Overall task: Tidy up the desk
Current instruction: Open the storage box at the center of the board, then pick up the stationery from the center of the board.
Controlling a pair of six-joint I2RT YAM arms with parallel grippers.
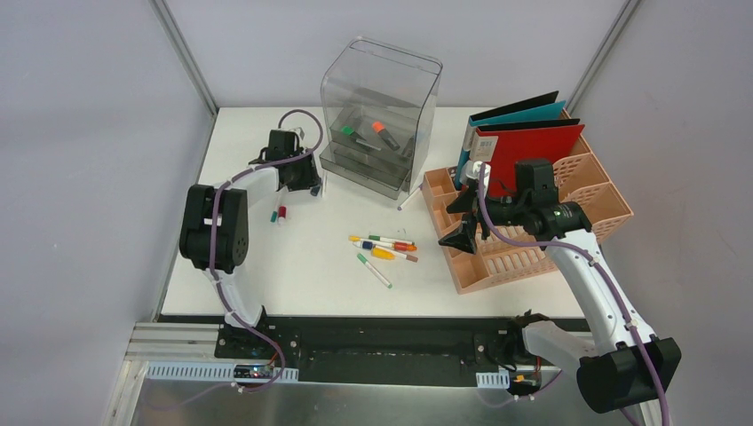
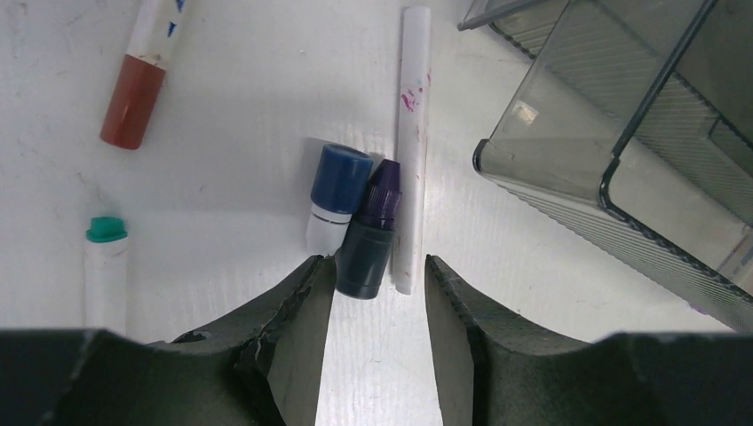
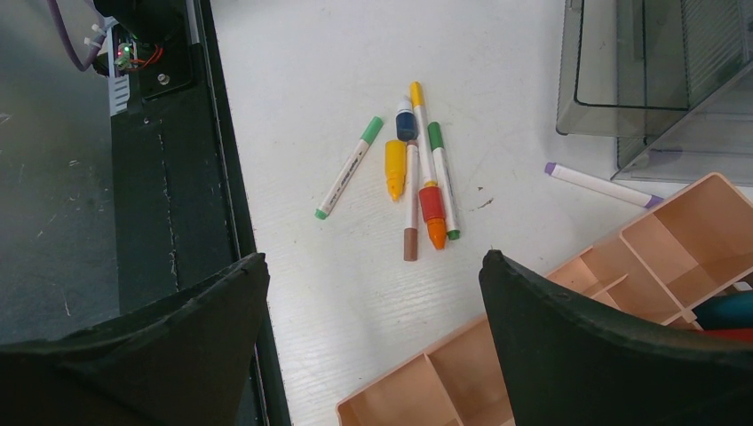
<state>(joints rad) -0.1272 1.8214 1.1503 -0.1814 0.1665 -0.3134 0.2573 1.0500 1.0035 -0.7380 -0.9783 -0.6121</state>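
Note:
The white desk (image 1: 311,284) holds loose pens. My left gripper (image 1: 306,185) is open, low over the desk beside the clear grey drawer box (image 1: 377,115). In the left wrist view the gripper (image 2: 377,266) has a small dark bottle with a purple cap (image 2: 368,240) lying just at its fingertips, with a blue-capped piece (image 2: 336,195) and a white pen (image 2: 410,151) on either side of the bottle. My right gripper (image 1: 460,222) is open and empty, above the left edge of the peach rack (image 1: 533,257). It is also open in the right wrist view (image 3: 373,259).
A red-capped marker (image 2: 142,80) and a green-capped marker (image 2: 107,266) lie left of the left gripper. A cluster of coloured pens (image 1: 386,247) and a green-tipped pen (image 1: 374,271) lie mid-desk. A purple-tipped pen (image 1: 410,197) lies by the box. Binders (image 1: 524,138) stand in the rack.

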